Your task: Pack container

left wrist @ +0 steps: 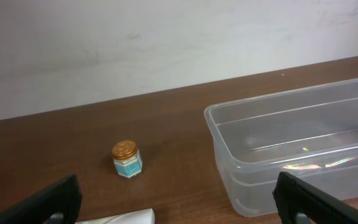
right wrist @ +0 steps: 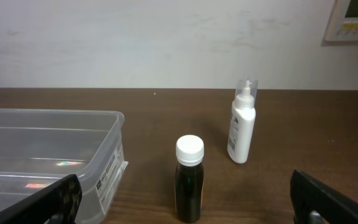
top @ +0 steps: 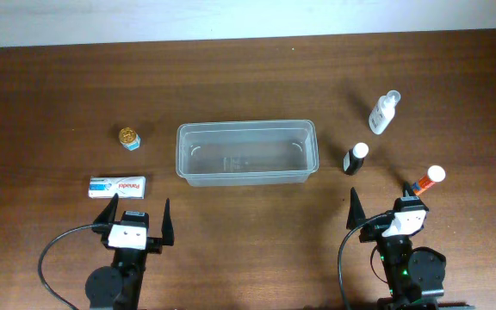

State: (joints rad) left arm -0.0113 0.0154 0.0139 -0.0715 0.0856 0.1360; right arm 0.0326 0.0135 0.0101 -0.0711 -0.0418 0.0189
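Overhead, the clear container [top: 246, 179] sat at the middle of the worktop [top: 50, 95], apart from the left gripper [top: 140, 205] and the right gripper [top: 379, 196] near its front edge, each with jaws spread fully wide and holding nothing.

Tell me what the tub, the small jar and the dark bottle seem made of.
Tub: clear glossy plastic; table shows through. Jar: likely glass, shiny gold lid, maybe metal. Dark bottle: glossy glass or plastic, unclear; white ribbed cap looks plastic.
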